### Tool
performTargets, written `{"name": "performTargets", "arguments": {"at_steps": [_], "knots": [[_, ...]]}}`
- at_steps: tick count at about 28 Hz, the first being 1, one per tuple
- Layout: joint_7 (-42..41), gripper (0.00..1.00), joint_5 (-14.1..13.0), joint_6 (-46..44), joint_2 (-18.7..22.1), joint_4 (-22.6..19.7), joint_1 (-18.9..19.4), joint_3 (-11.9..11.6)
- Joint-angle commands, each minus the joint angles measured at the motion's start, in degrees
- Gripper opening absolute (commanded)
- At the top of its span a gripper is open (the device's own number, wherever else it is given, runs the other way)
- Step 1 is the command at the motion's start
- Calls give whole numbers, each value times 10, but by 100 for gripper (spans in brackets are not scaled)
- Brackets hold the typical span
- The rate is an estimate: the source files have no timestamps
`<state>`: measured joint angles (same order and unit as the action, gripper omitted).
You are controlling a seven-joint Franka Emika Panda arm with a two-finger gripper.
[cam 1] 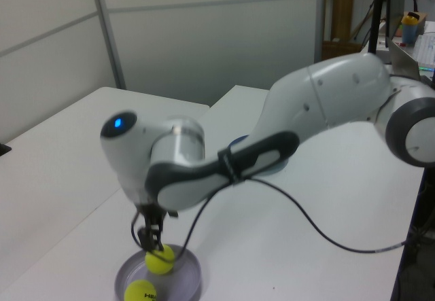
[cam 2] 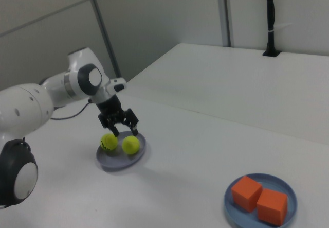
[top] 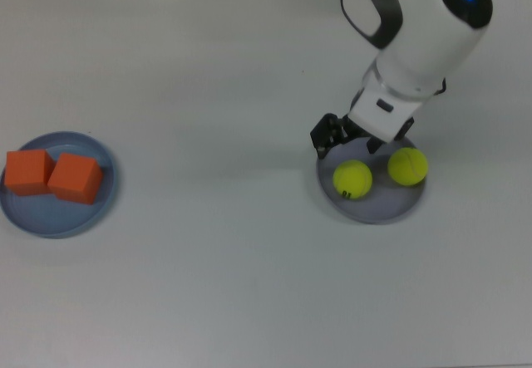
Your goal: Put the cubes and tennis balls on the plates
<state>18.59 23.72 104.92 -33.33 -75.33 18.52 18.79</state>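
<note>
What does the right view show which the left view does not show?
Only the right view shows the two orange cubes side by side on the light blue plate, and the gripper open above the balls. Only the left view shows the shelves behind. Both show the two tennis balls on the lavender plate and the white table.

The bench is seen straight down from overhead in the top view, obliquely from opposite ends in the left and right views, the lavender plate nearest in the left view, all three sharing both plates.
</note>
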Motion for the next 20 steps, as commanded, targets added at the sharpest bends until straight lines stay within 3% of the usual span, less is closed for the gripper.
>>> {"name": "performTargets", "arguments": {"at_steps": [1,5,6,11,17,20], "knots": [[-21,100,-49,6,77,-18,-53,-2],[-25,100,-77,4,100,-18,-81,-6],[-25,100,-82,1,110,-19,-102,-6],[-24,100,-83,-14,119,-20,-155,-6],[-61,100,-85,-114,156,-19,-217,-11],[-91,100,-97,-175,180,-19,-225,-23]]}}
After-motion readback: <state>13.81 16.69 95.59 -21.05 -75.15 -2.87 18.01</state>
